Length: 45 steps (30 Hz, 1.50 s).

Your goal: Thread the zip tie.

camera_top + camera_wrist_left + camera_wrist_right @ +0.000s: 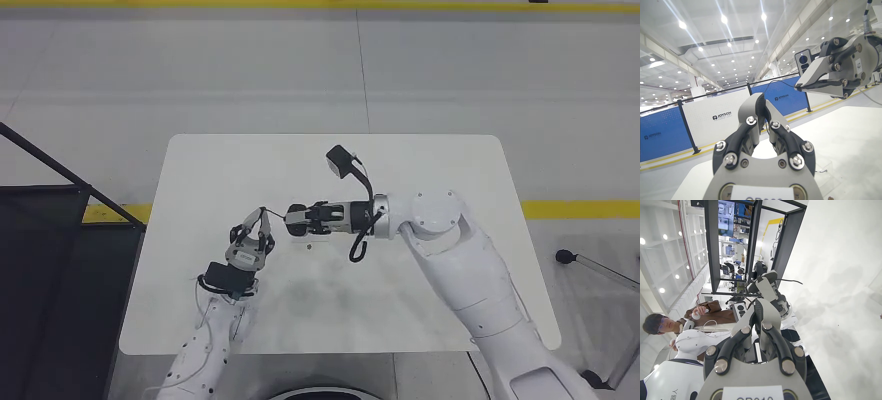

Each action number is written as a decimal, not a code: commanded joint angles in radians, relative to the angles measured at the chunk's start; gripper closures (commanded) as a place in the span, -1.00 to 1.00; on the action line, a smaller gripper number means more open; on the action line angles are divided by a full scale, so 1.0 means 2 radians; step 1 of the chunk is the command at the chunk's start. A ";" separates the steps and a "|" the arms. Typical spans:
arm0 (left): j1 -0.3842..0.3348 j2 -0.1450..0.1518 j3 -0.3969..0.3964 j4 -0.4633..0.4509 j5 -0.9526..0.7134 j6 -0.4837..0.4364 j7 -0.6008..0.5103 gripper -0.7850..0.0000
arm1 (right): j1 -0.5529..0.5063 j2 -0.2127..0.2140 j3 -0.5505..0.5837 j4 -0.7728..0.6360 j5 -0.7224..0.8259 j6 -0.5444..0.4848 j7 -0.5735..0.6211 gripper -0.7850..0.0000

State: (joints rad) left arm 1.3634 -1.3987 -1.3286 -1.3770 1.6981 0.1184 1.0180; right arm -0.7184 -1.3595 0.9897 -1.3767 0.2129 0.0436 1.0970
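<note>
Grey left gripper (762, 99), clamped shut above the white table (430, 170), pinches one end of the thin black zip tie (774, 81); grey right gripper (797, 88), also shut, holds the other, likely to align both ends.

Arms meet over the white bench (450, 170).
Left end effector (258, 228) and right end effector (292, 215) share a thin zip tie (272, 210).
</note>
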 commanded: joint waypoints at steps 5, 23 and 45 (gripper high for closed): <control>-0.002 0.001 0.003 0.004 0.012 0.007 0.003 1.00 | 0.006 0.002 -0.006 0.000 -0.018 0.023 -0.002 1.00; 0.001 0.000 0.004 -0.006 -0.048 -0.008 -0.001 1.00 | -0.004 0.013 0.017 -0.019 -0.023 0.033 -0.004 -1.00; 0.020 0.000 -0.011 -0.053 -0.135 -0.057 -0.026 1.00 | -0.014 0.018 0.040 -0.006 0.031 -0.013 -0.015 1.00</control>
State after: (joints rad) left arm 1.3979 -1.3998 -1.3483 -1.4755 1.4475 0.0245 0.9712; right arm -0.7438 -1.3236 1.0634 -1.3862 0.2657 0.0250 1.0661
